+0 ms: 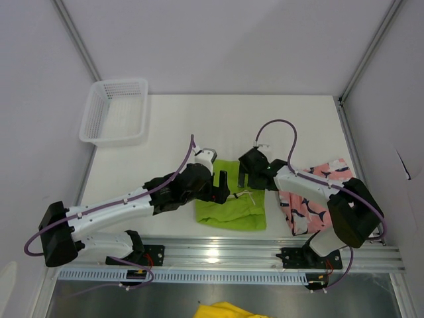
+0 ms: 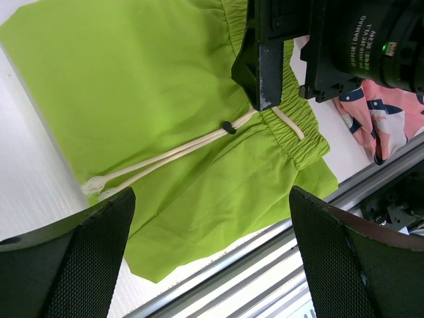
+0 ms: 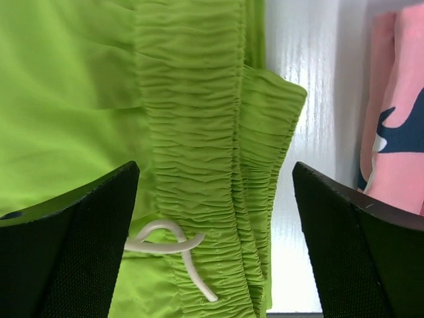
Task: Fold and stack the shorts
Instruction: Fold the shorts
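Observation:
The lime green shorts lie flat near the table's front edge, elastic waistband to the right and white drawstring loose on top. The pink shark-print shorts lie crumpled to their right, partly under the right arm. My left gripper hovers over the green shorts, open, with only fabric showing between its fingers. From the other side, my right gripper hangs open over the waistband, holding nothing. One of its black fingers shows in the left wrist view.
A white mesh basket stands at the table's back left corner. The aluminium rail runs along the front edge just below the green shorts. A yellow cloth lies below the rail, off the table.

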Motion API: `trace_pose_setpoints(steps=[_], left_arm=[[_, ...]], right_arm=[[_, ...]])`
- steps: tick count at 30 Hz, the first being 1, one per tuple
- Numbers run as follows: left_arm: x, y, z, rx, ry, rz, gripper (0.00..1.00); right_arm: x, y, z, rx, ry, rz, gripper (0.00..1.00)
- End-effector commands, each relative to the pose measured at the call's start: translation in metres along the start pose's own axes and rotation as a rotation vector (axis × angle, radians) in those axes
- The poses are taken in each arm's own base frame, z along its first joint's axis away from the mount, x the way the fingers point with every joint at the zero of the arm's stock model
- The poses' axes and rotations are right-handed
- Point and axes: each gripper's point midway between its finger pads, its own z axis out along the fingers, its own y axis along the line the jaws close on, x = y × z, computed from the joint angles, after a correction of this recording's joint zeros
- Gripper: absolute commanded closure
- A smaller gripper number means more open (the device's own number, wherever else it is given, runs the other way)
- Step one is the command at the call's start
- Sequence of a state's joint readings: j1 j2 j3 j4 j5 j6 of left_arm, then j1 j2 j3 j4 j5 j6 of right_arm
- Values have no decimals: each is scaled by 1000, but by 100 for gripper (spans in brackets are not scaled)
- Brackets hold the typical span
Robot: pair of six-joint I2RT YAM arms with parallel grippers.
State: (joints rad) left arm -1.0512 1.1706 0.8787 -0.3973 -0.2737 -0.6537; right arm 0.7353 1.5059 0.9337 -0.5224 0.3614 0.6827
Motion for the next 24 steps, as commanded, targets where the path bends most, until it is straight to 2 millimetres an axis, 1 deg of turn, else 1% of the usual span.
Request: trace_pose_setpoints(steps=[1,3,7,11,13,14,16,18,20,21,23,24], left_arm=[[-7,-1,-1,6,-15,0,2],[-7,-1,-2,5,-16,2,2],[-7,0,-1,-1,-13,5,2],[-6,1,0,-5,-10,10,2],[-6,2,0,-11,-10,10,2],[-5,3,0,-12,-8,13,2],[-4,4,1,-16,-5,11,2],[-4,4,1,-16,-3,16,2],[-3,5,2,-21,-1,19,2],[-3,6,2,-24,1,19,2],[-3,6,3,-24,2,18,2],[-2,7,4,-26,4,20,2]], right_arm=[[-7,-7,2,56,-27,12,1],[-6,-3,5,42,-24,11,1],[-11,-5,12,54,-22,1,0],[-10,3,24,-8,13,-21,1],[-8,11,30,-56,28,-36,2],[-9,18,31,-90,24,-38,4],[-8,19,32,-106,14,-55,7],[-12,24,31,-139,-12,-70,14],[-17,28,25,-177,-46,-73,22],[-19,28,22,-185,-57,-75,24],[-26,31,13,-224,-101,-82,32],[-27,34,7,-245,-118,-91,34]])
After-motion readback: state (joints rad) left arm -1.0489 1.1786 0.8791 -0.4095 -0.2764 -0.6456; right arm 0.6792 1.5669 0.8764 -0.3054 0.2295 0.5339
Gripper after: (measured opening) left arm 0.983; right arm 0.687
